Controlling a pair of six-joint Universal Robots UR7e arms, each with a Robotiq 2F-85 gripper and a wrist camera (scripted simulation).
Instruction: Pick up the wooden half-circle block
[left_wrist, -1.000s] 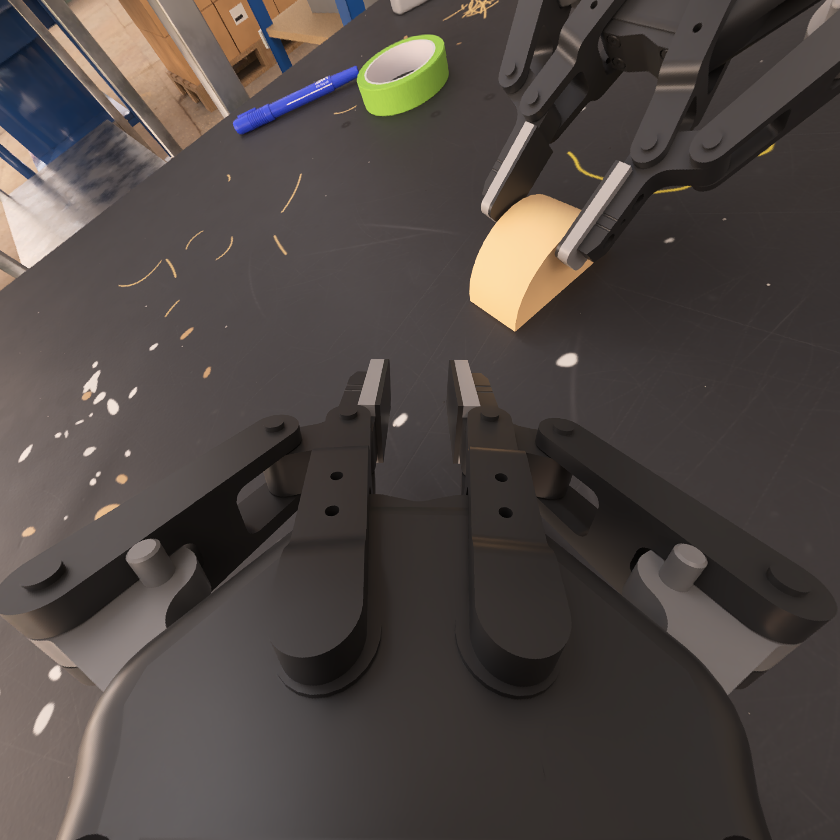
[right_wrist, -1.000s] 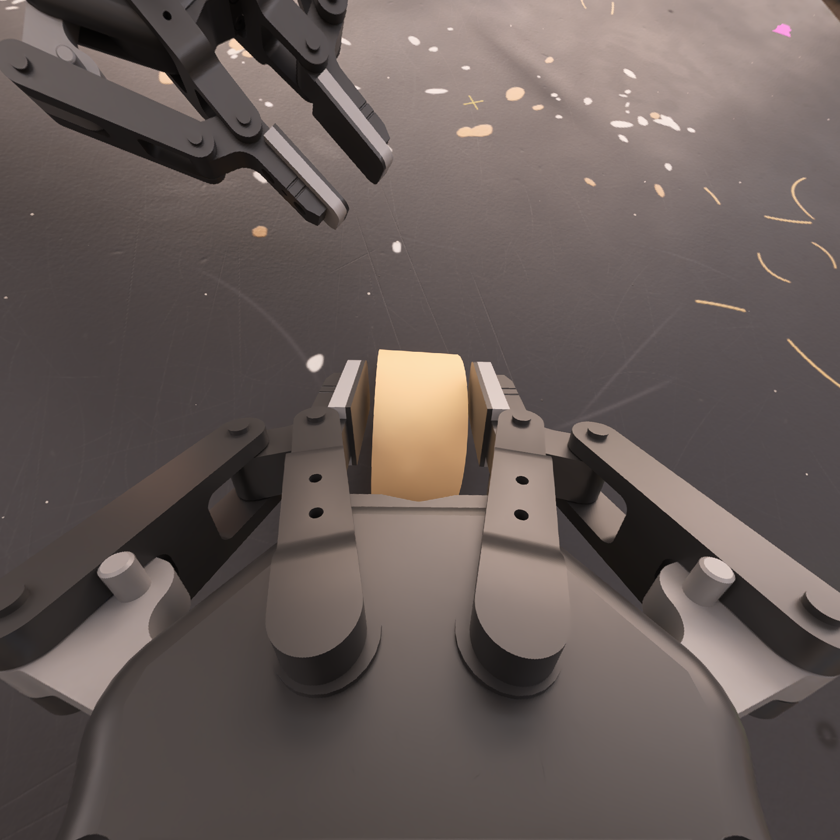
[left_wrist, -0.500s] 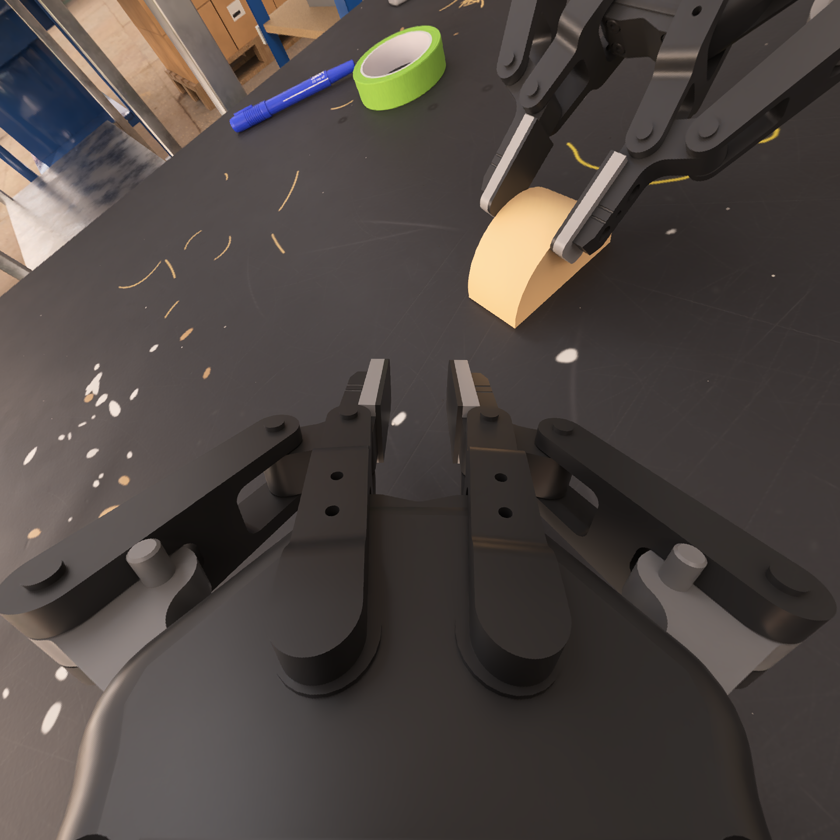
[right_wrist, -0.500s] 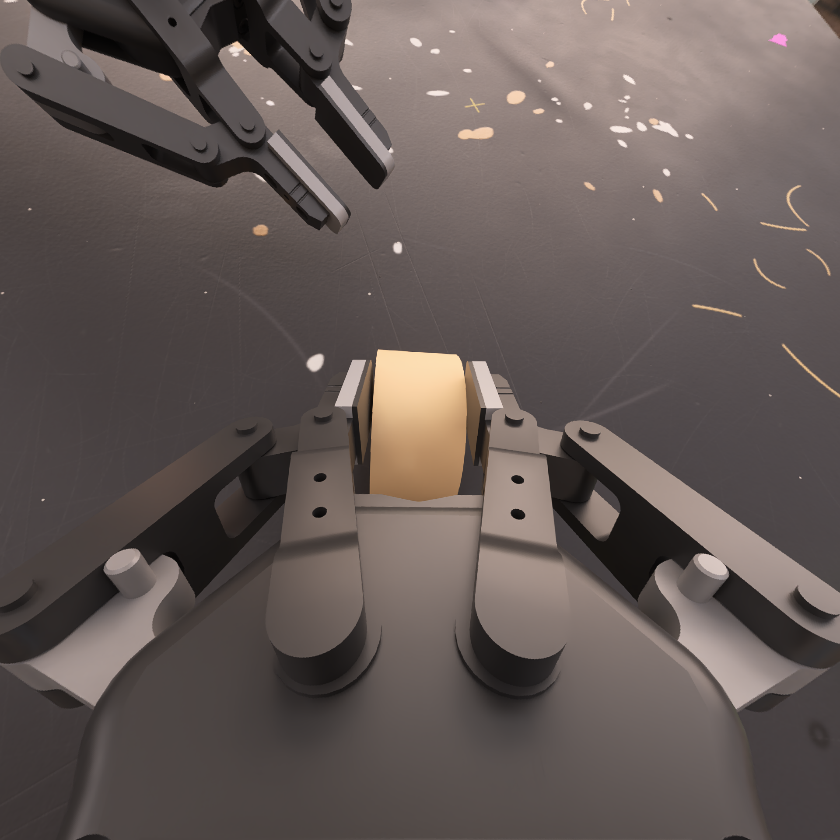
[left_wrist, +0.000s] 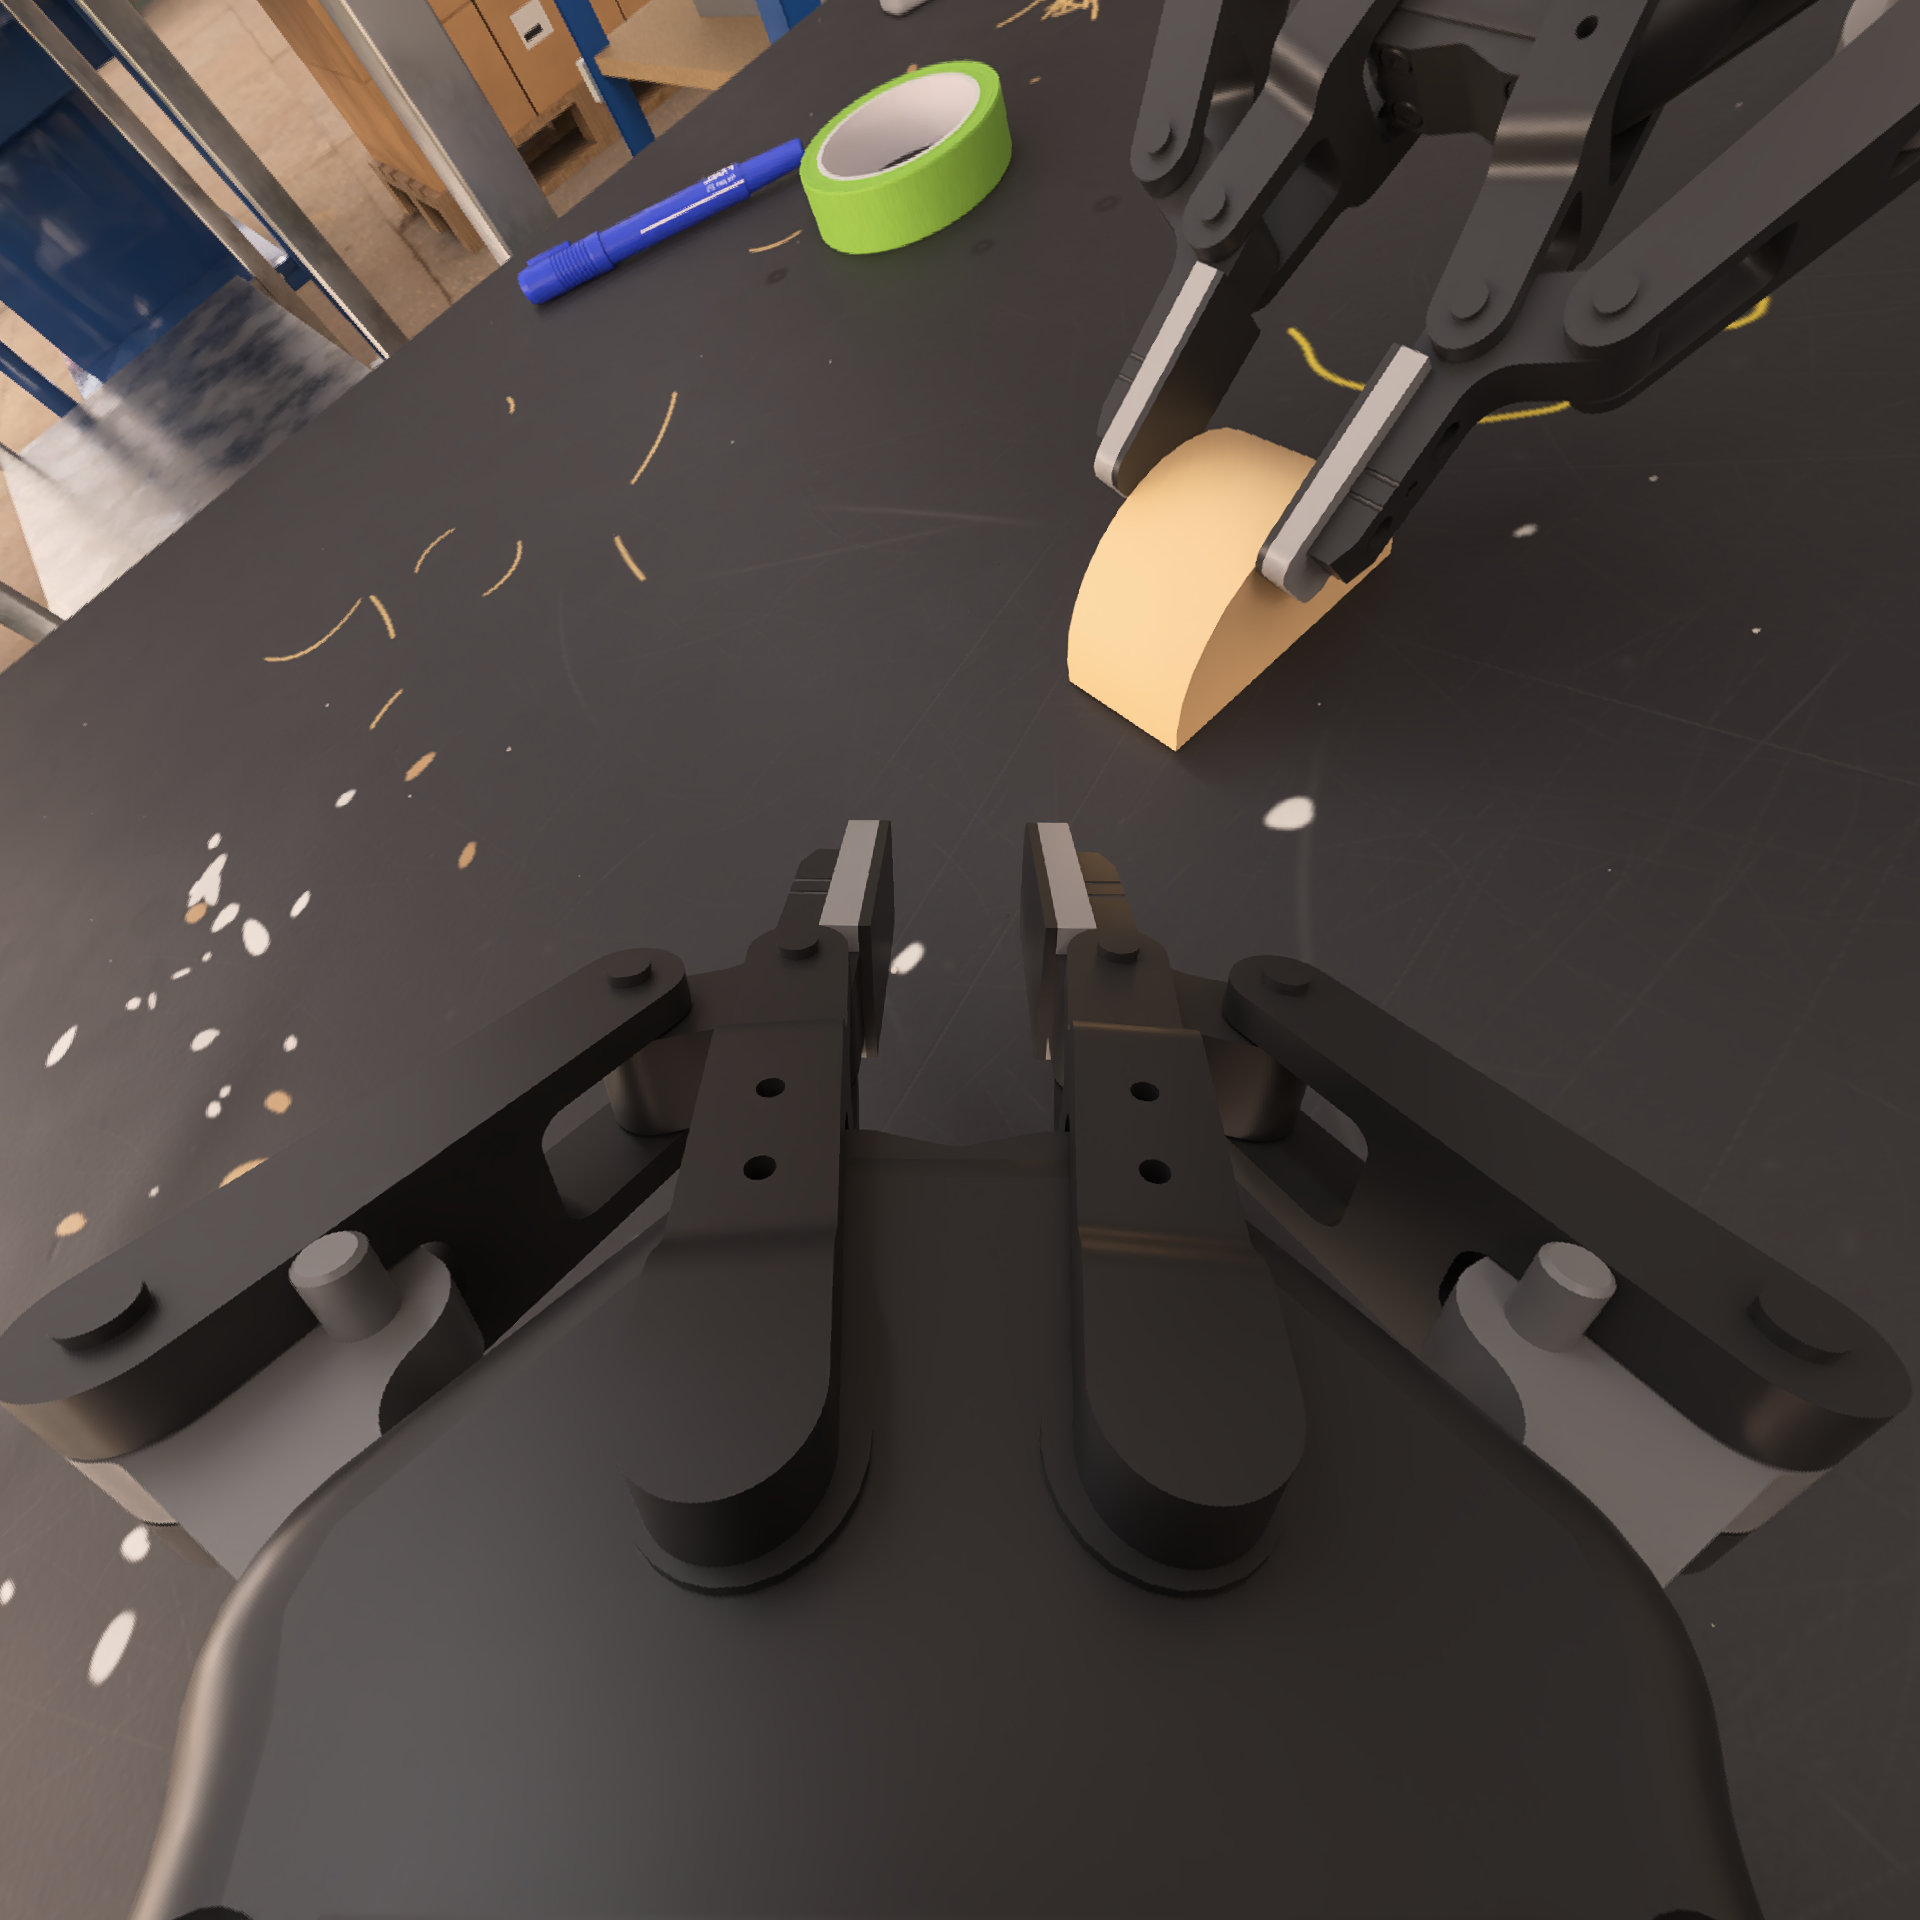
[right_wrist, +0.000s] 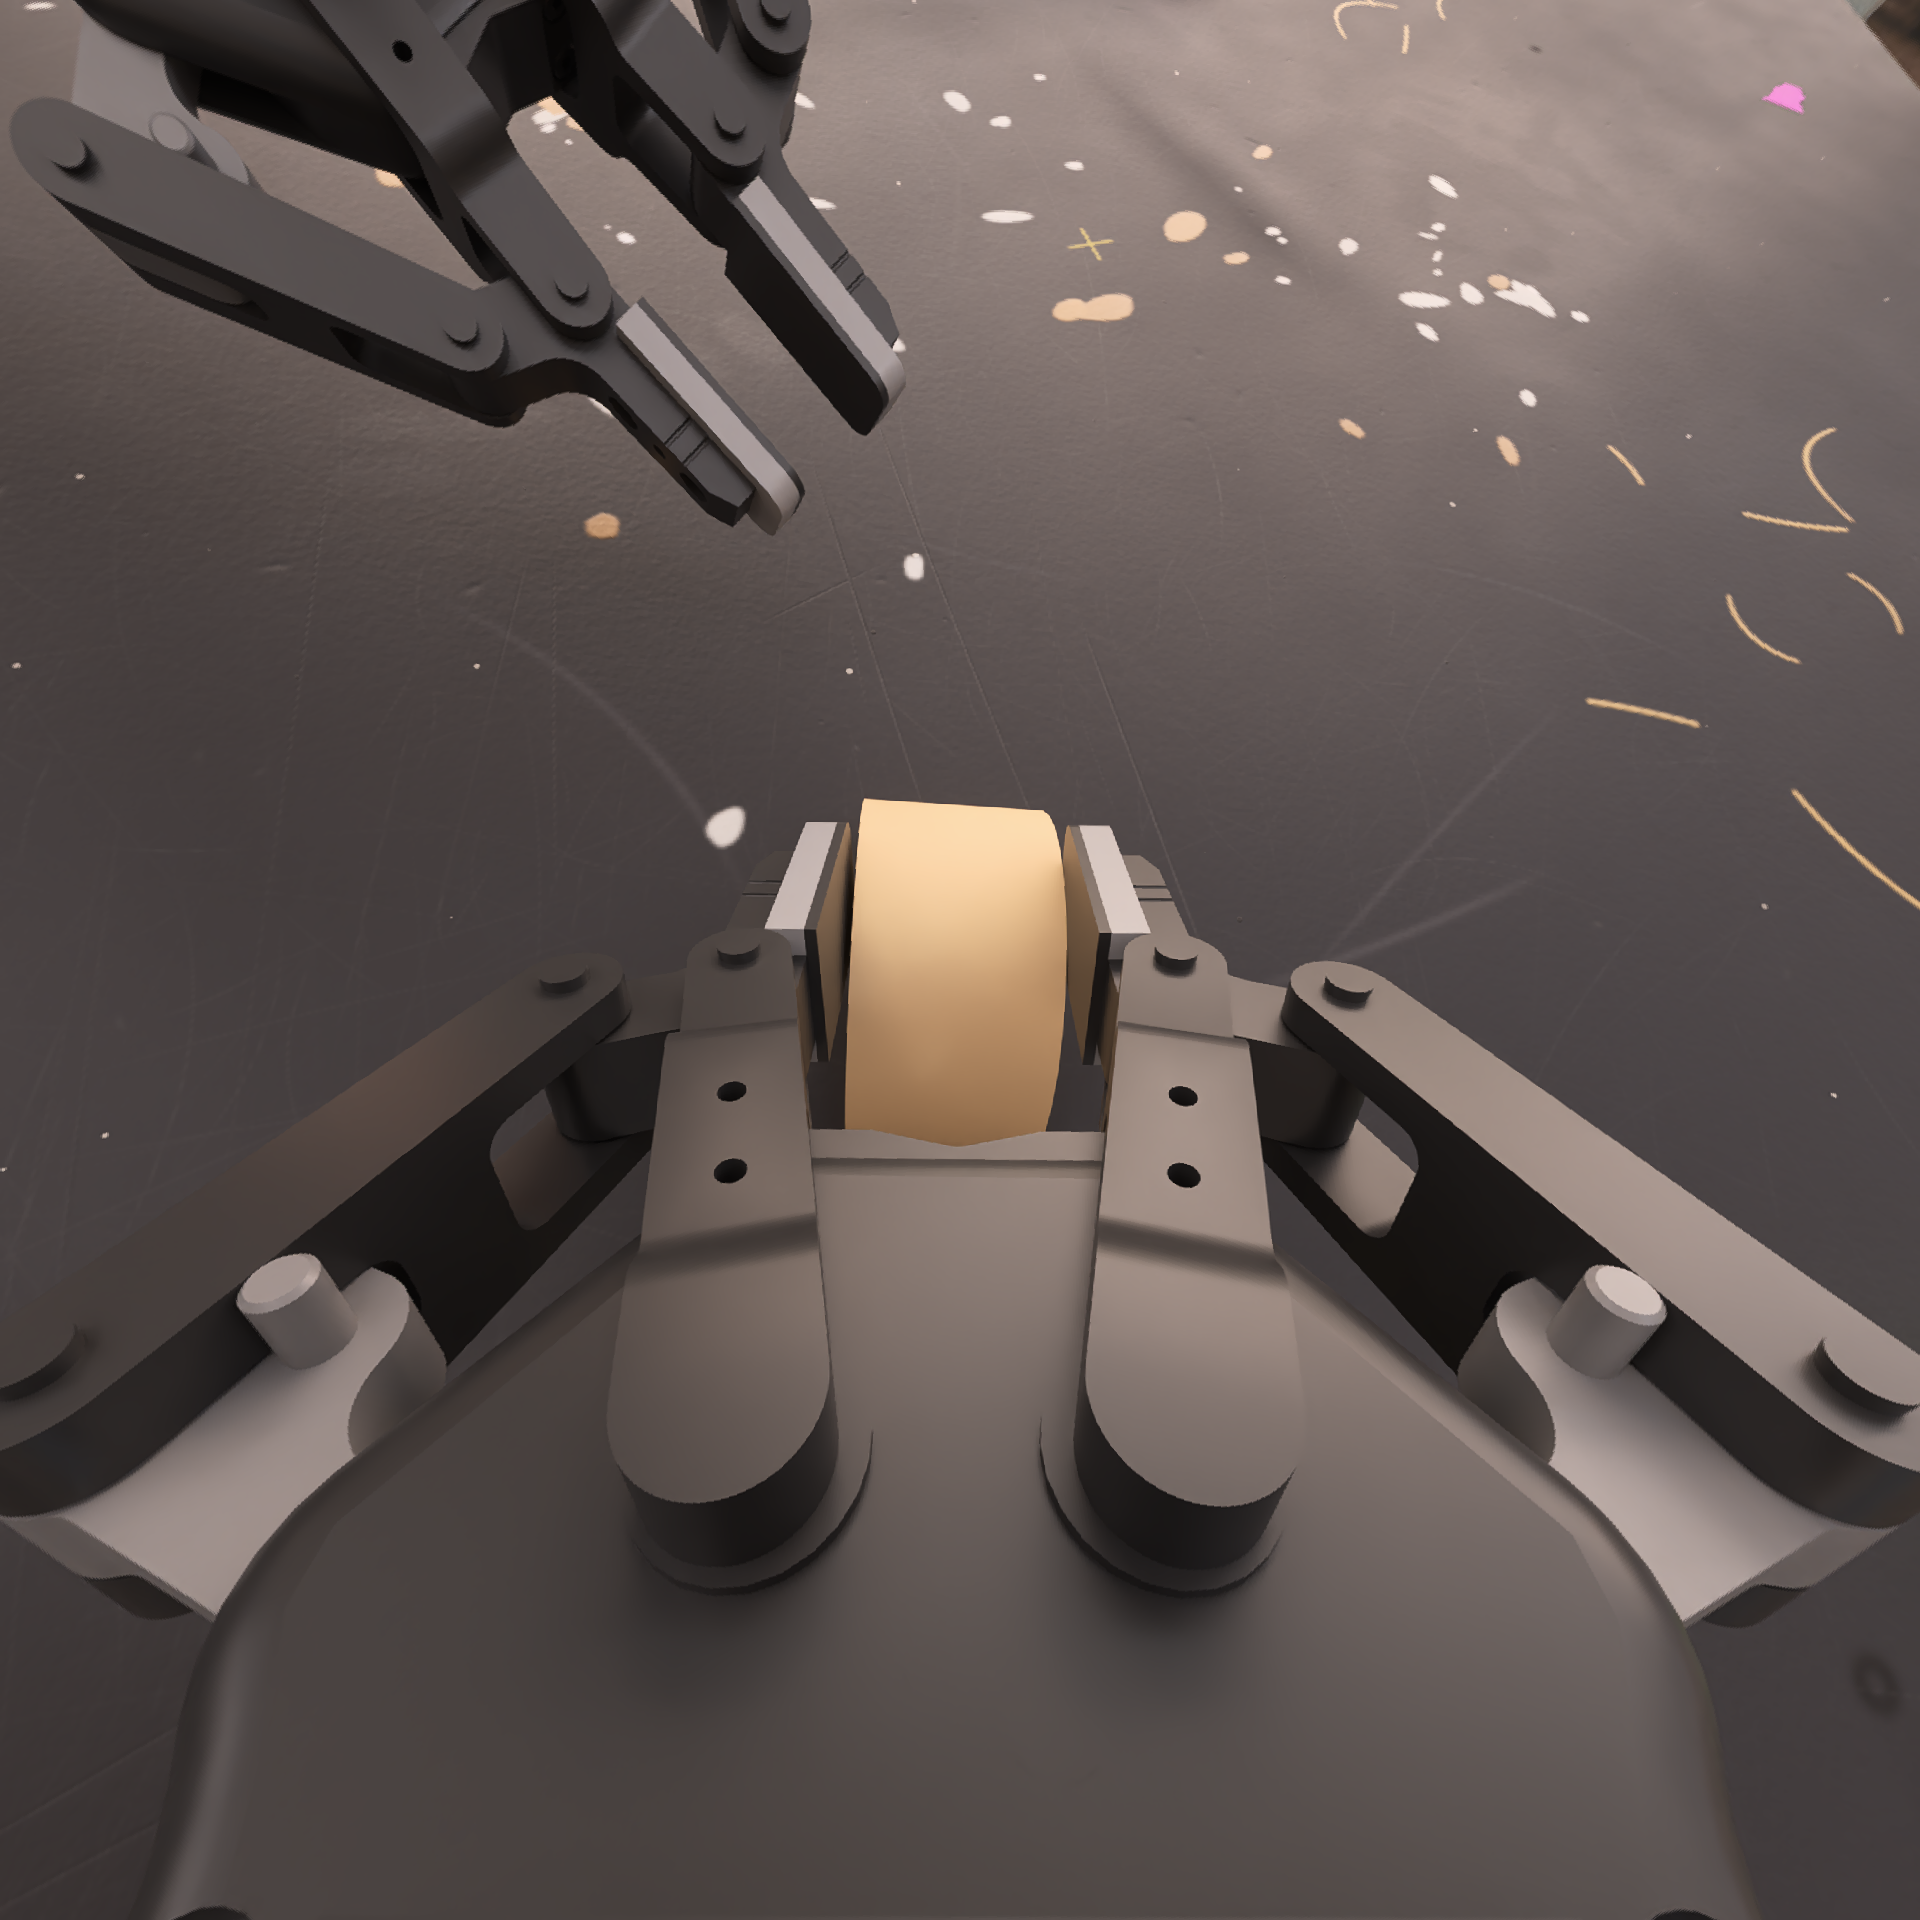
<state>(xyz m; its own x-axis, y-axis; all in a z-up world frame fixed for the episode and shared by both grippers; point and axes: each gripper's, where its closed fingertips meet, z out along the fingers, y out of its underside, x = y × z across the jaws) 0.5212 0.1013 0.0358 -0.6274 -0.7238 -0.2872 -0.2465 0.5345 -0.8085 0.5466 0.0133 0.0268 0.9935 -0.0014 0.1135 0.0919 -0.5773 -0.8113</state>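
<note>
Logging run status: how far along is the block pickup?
Done: right gripper straddles the block, pads against its flat sides. In hand: the grasp looks closed; the block's flat base seems to rest on the table in the left wrist view. Left: lifting. Left gripper is empty, part open.

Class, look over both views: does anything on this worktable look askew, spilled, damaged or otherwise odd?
Nothing is askew or damaged. The dark table carries pale flecks and thin tan curls, which look like surface marks. The wooden half-circle block sits flat side down between the right gripper fingers.
</note>
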